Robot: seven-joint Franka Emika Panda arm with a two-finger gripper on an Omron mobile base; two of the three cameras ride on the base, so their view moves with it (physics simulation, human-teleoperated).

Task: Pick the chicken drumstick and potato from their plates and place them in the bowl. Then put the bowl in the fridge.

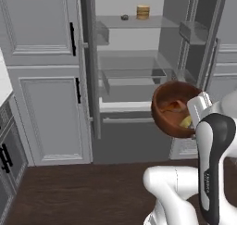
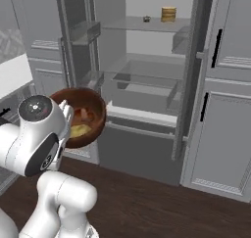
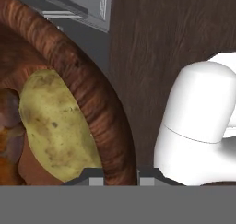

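One fridge (image 1: 139, 71) stands open ahead, its two doors swung wide, with one tan stack (image 1: 143, 12) and one small dark item (image 1: 124, 17) on the top shelf. To the right and nearer, one bowl (image 1: 162, 113) is held up tilted before the lower shelves, the gripper (image 3: 114, 174) clamped on its rim. Inside lie one chicken drumstick (image 1: 173, 106) and one potato (image 3: 55, 121).

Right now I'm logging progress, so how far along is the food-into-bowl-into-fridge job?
Done: the yellowish-green oval potato and the brown roasted chicken drumstick both lie inside the deep reddish-brown wooden bowl. In hand: the gripper is shut on the bowl's rim, holding it tilted in the air before the tall grey fridge, whose doors stand open. Left: set the bowl on a glass shelf inside and let go.
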